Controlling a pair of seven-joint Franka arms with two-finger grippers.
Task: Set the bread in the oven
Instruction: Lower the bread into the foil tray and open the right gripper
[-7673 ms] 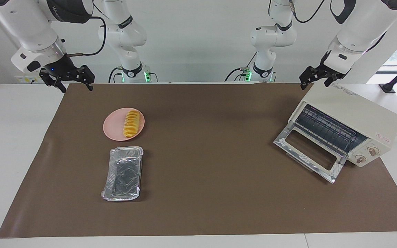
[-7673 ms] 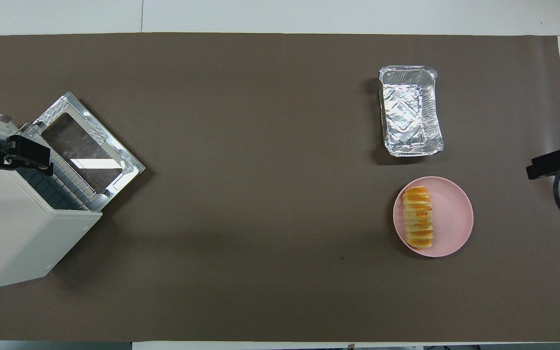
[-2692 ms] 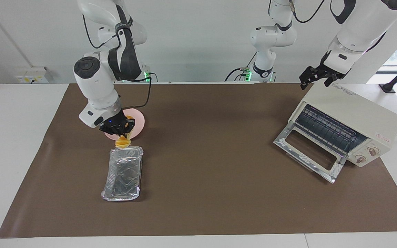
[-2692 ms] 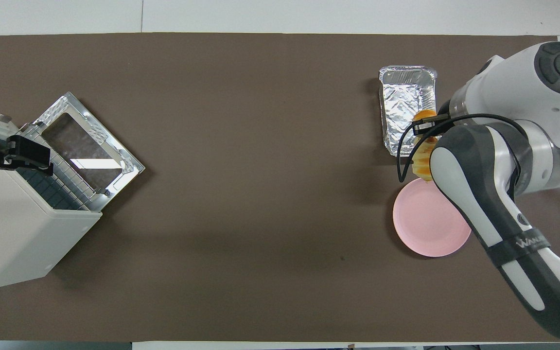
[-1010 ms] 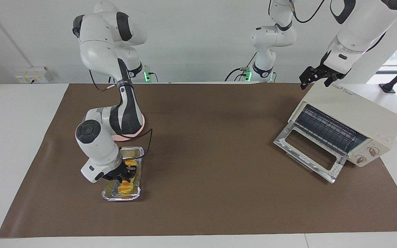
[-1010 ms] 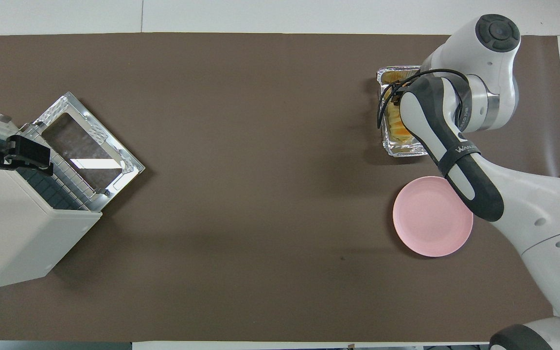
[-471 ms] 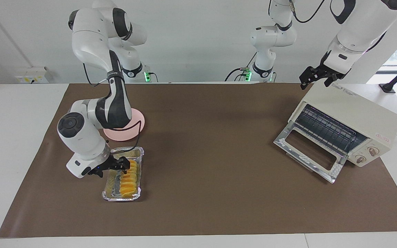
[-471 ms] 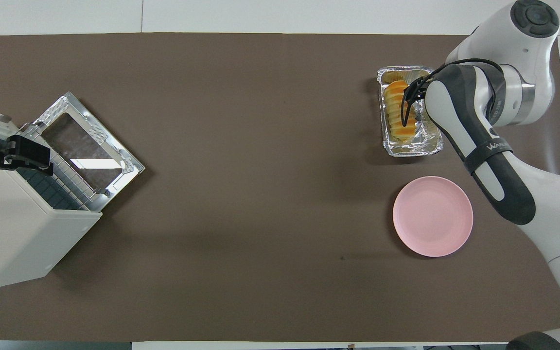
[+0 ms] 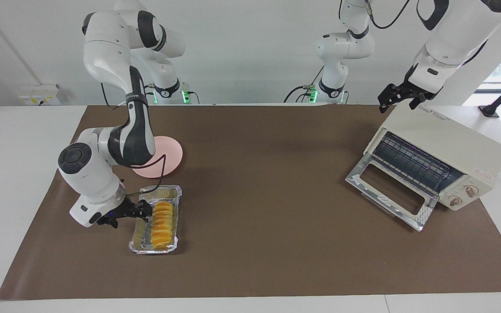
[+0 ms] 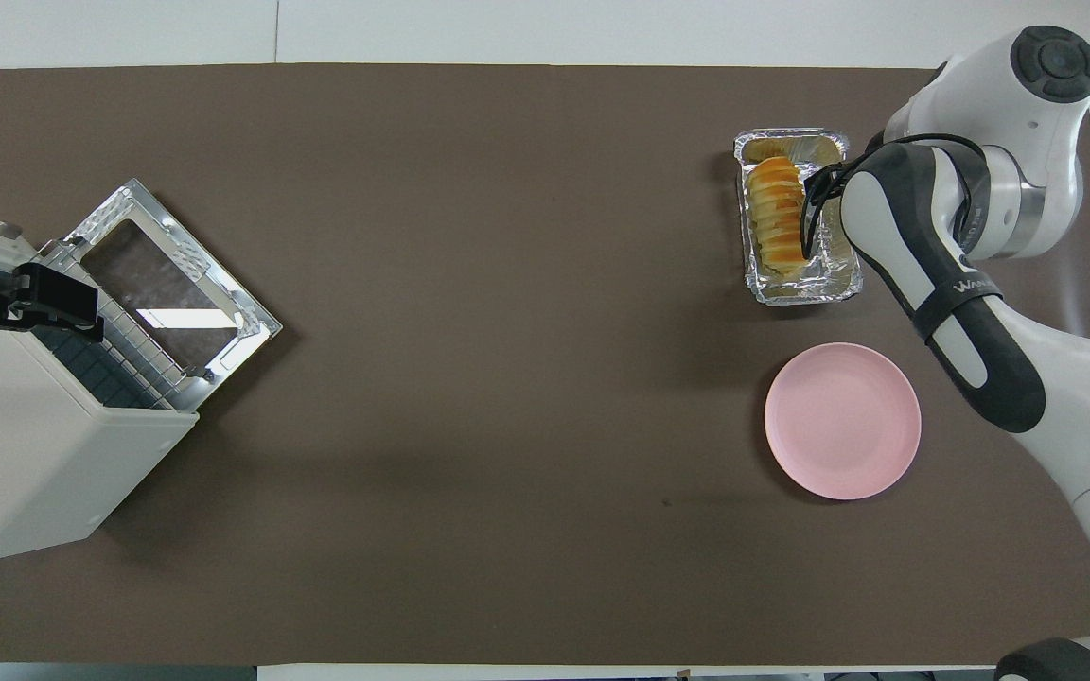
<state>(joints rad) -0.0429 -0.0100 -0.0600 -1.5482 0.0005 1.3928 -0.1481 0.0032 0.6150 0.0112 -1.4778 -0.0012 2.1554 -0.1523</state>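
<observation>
— Bread (image 9: 162, 225) first: where is it, seen from the camera that faces you?

— It lies in the foil tray (image 9: 137, 237), lengthwise, just beside my right gripper (image 9: 129, 212). My fingers are spread and hold nothing; they hang over the tray's rim on the side toward my right arm's end of the table, apart from the loaf. The pink plate (image 9: 173, 153) is near my forearm, nearer to my base than the tray, and it is bare.

— And your other hand?

— My left gripper (image 9: 400, 96) waits over the top back corner of the oven (image 9: 450, 145), its fingers apart, gripping nothing. The oven's glass door (image 9: 387, 191) is dropped down and I can see the wire rack (image 9: 411, 163) inside. The oven is well apart from my right hand, at the left arm's end of the table.

— Now from above?

— The bread (image 10: 777, 214) fills one long side of the foil tray (image 10: 834, 284). My right forearm covers most of the right gripper there, so only its black tip shows beside the loaf. The pink plate (image 10: 843, 421) sits close to the tray. The left gripper (image 10: 43, 305) is over the oven (image 10: 34, 454), beside the open door (image 10: 167, 284).
</observation>
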